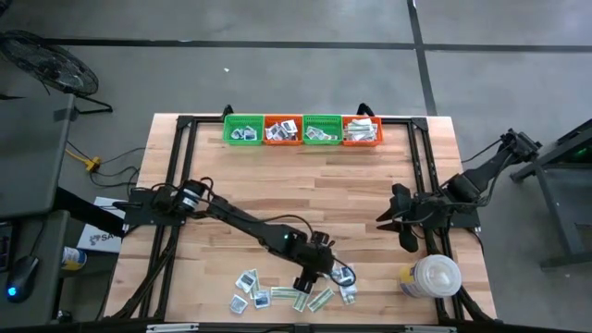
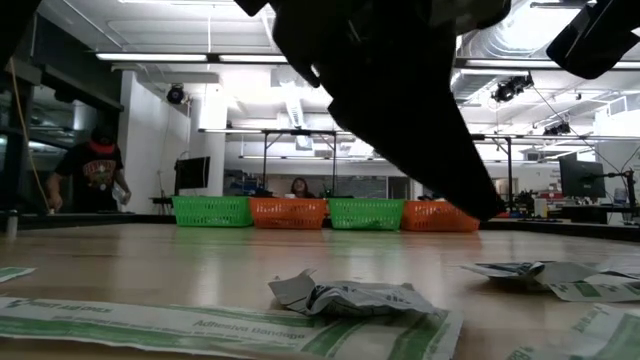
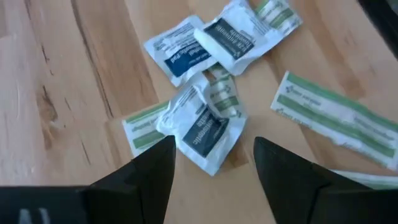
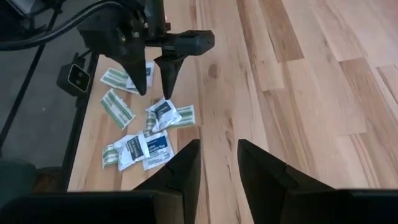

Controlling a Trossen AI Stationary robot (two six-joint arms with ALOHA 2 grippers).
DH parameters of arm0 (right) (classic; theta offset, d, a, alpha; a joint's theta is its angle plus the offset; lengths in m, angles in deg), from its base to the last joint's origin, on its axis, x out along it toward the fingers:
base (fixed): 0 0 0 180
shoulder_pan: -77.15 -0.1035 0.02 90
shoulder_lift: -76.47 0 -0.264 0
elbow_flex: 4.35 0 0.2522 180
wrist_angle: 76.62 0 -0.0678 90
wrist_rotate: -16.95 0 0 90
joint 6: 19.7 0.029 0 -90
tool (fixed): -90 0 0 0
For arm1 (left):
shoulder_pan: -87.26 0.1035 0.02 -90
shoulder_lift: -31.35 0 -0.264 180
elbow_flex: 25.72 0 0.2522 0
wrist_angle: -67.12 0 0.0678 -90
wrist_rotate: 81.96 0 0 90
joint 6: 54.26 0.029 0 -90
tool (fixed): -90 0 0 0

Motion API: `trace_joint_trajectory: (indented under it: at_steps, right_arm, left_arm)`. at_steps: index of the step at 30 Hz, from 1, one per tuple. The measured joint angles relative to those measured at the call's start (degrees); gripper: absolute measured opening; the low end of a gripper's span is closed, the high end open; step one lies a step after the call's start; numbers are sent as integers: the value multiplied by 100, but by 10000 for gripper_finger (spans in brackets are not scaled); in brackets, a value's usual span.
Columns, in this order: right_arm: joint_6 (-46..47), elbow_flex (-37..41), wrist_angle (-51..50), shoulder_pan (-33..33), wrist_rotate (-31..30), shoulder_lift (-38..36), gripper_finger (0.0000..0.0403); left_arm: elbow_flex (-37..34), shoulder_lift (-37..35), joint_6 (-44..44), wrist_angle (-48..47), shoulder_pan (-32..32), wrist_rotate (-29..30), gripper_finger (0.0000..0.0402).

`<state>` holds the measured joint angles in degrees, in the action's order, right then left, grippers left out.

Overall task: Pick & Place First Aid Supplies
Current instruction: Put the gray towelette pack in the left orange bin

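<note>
Wooden table [image 1: 305, 194] carries loose packets [image 1: 294, 294] near its front edge. We see the left gripper [image 3: 214, 163] spread open, empty, over a crumpled packet [image 3: 202, 126]; the right gripper [image 4: 219, 163] waits part-open, holding nothing.

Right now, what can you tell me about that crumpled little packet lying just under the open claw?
The crumpled packet is a small white square pouch with a dark printed label, creased like thin foil or paper. It lies flat on the wooden table, partly on top of a narrow green-striped strip and touching a second one. The left gripper hangs directly above it, fingers open to either side, not touching it. Two similar packets overlap each other close by.
</note>
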<state>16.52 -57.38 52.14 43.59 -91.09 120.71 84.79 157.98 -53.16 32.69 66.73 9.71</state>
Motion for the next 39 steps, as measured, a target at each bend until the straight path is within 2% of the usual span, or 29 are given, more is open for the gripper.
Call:
trace_joint_trajectory:
  at_steps: [4, 8, 14, 20, 26, 32, 39]
  right_arm:
    - [-2, 0, 3, 0, 6, 0, 99]
    - [-5, 0, 3, 2, 16, -1, 99]
    - [-21, 0, 1, 2, 17, 1, 99]
    - [-38, 0, -3, 2, 38, 1, 99]
    - [-28, -2, 7, 2, 58, 4, 99]
    - [-25, -2, 10, 2, 49, 4, 99]
    - [-30, -2, 10, 3, 6, 4, 99]
  left_arm:
    - [-2, 0, -450, -113, -11, 70, 213]
    - [-2, 0, -1301, -99, 75, 77, 213]
    - [1, 86, -2392, -120, 277, -629, 213]
    - [19, 326, -3131, 334, 484, -1824, 213]
    - [13, 468, -3450, 391, 527, -2051, 213]
    - [20, 542, -3392, 317, 442, -1795, 213]
    - [13, 555, -2624, 67, 204, -339, 213]
